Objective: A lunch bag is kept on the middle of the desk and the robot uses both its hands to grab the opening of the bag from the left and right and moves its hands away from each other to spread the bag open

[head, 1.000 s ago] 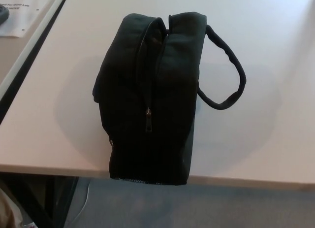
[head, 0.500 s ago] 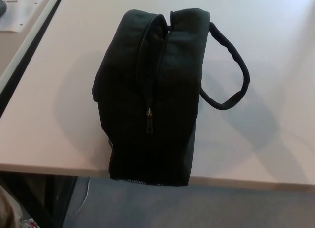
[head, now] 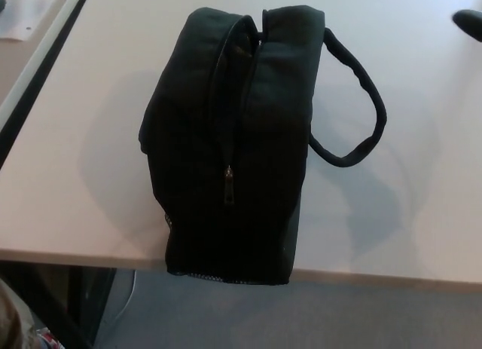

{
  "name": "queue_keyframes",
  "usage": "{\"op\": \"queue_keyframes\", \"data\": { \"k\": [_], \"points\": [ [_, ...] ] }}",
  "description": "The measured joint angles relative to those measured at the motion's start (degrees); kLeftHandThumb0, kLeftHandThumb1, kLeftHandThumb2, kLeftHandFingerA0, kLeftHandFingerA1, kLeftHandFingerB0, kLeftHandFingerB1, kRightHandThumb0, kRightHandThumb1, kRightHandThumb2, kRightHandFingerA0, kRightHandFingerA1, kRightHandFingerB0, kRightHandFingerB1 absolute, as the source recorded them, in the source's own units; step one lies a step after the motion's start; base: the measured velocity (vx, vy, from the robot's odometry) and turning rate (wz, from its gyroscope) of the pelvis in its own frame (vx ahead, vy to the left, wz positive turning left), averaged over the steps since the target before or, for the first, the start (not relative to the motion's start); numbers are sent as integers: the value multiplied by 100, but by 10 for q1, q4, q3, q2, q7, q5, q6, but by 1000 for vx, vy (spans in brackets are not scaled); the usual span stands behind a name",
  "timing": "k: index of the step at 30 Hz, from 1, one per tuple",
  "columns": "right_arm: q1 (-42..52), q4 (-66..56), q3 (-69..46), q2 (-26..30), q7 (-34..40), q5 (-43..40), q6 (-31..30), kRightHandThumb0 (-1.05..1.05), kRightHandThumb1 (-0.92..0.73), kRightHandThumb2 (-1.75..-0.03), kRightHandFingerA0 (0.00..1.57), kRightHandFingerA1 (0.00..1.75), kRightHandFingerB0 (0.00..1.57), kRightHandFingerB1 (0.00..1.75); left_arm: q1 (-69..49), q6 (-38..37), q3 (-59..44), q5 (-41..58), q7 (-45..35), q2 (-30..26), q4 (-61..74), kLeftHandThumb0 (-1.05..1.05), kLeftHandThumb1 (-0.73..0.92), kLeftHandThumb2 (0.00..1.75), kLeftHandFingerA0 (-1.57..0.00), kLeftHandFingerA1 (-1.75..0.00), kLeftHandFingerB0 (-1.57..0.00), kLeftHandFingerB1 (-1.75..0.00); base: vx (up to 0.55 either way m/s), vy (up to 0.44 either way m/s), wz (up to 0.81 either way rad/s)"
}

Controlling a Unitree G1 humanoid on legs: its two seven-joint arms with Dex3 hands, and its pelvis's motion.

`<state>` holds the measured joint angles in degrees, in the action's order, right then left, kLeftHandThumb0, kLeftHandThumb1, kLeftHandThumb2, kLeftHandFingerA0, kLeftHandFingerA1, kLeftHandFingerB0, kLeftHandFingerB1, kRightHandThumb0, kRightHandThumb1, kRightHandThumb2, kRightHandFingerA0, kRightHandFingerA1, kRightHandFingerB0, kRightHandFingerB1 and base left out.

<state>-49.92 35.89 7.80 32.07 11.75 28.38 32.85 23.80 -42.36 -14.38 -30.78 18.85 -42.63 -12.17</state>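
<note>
Here the lunch bag (head: pixel 226 145) stands on the desk (head: pixel 75 176); right hand (head: pixel 470 22) — barely visible, grip unclear.

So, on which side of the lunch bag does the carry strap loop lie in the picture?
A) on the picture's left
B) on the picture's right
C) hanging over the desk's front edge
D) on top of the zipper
B: the strap loops out from the lunch bag toward the picture's right and rests on the desk.

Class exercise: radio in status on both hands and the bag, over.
Right hand barely in frame, state unclear; left hand unseen. Black fabric lunch bag untouched on white desk, opening narrow. Nothing blocking.
</note>
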Motion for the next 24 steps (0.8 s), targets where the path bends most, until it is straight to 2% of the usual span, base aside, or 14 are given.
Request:
{"op": "queue_keyframes", "data": {
  "k": [1, 2, 4, 6, 10, 11, 12, 13, 14, 15, 16, 17, 21, 24],
  "points": [
    [-10, 7, 9, -5, 0, 4, 0, -29, -51, -55, 30, 35, 16, 31, 10, 0, 14, -8, 5, 1, -2, -3, 33, 89, -33, -59, -14, -52, 0, 0, 0],
    [-18, 14, 17, -8, 0, 7, 0, -29, -52, -56, 29, 35, 16, 30, 19, 0, 26, -14, 10, 1, -3, -7, 49, 62, -40, -41, -22, -37, 0, 0, 0],
    [-34, 29, 35, -16, 0, 13, 0, -29, -52, -56, 30, 36, 17, 30, 37, 0, 51, -30, 19, 1, -4, -8, 50, 61, -39, -42, -20, -36, 0, 0, 0],
    [-52, 45, 56, -26, 0, 22, 0, -30, -54, -56, 29, 35, 16, 30, 59, -1, 83, -49, 31, 1, -6, -7, 35, 89, -24, -56, -15, -52, 0, 0, 0],
    [-77, 70, 93, -40, 1, 35, 1, -34, -52, -57, 30, 36, 16, 31, 91, -3, 137, -82, 52, 2, -10, -6, 35, 89, -23, -56, -16, -52, 0, 0, 0],
    [-85, 79, 106, -45, 1, 40, 1, -34, -54, -56, 31, 35, 14, 31, 102, -4, 157, -94, 60, 2, -11, -6, 48, 67, -35, -45, -31, -37, 0, 0, 0],
    [-89, 83, 113, -48, 1, 43, 1, -36, -56, -57, 28, 35, 10, 30, 107, -5, 167, -100, 64, 2, -12, -6, 35, 90, -27, -58, -21, -54, 0, 0, 0],
    [-94, 89, 125, -51, 1, 48, 1, -36, -56, -57, 28, 35, 10, 30, 116, -7, 183, -110, 71, 2, -13, -6, 35, 90, -27, -58, -21, -54, 0, 0, 0],
    [-97, 92, 132, -53, 1, 51, 1, -35, -57, -59, 25, 35, 9, 26, 122, -9, 195, -116, 75, 2, -14, -8, 49, 62, -35, -44, -31, -37, 0, 0, 0],
    [-101, 95, 143, -56, 1, 55, 1, -35, -56, -59, 26, 34, 9, 27, 129, -9, 209, -124, 81, 2, -15, -6, 35, 90, -27, -58, -22, -54, 0, 0, 0],
    [-103, 98, 149, -57, 1, 58, 2, -35, -56, -59, 26, 34, 9, 27, 133, -9, 218, -131, 85, 2, -15, -6, 35, 90, -27, -58, -22, -54, 0, 0, 0],
    [-108, 102, 162, -60, 1, 64, 2, -36, -55, -58, 26, 34, 9, 28, 142, -10, 237, -142, 93, 2, -16, -6, 50, 65, -35, -44, -32, -36, 0, 0, 0],
    [-120, 113, 200, -71, 1, 83, 3, -36, -56, -59, 29, 34, 9, 28, 169, -14, 293, -181, 120, 2, -20, -9, 50, 64, -32, -44, -28, -36, 0, 0, 0],
    [-127, 118, 225, -75, 1, 96, 6, -36, -57, -59, 26, 33, 9, 29, 185, -17, 330, -205, 137, 1, -21, -4, 34, 91, -24, -56, -21, -54, 0, 0, 0]
  ]
}}
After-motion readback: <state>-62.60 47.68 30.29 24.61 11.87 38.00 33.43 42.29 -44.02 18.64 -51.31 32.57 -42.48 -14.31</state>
